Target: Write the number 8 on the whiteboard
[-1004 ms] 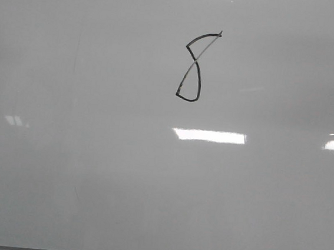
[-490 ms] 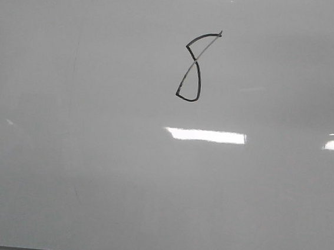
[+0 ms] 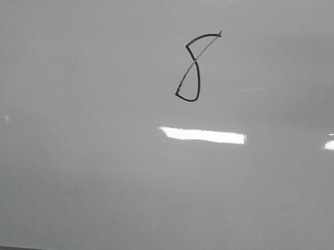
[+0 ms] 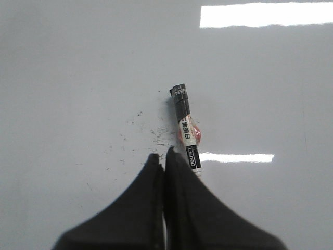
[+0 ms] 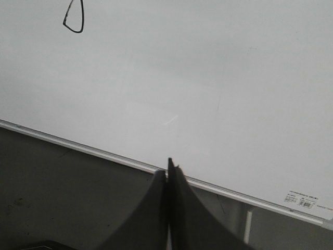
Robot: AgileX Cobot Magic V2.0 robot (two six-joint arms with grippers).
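The left gripper [image 4: 165, 156] hangs over the whiteboard [image 3: 264, 217] with its two black fingers pressed flat together and nothing between them. Just past its fingertips a marker [image 4: 186, 130] lies on the board, black cap pointing away from the gripper and its white, labelled barrel nearest the tips; whether it touches them I cannot tell. Fine black specks [image 4: 148, 130] dot the board beside the marker.

The right gripper [image 5: 167, 169] is likewise closed and empty, its tips held above the board's thin grey frame [image 5: 104, 153], well apart from the figure.

The number 8 [image 3: 193, 65] sits on the upper part of the whiteboard, far from the frame: an open arc above, a closed pointed loop below, one fainter diagonal through both.

Compared with a second ago the figure is unchanged; only the bright strip of reflected light [image 3: 201, 135] under it has grown longer toward the left.
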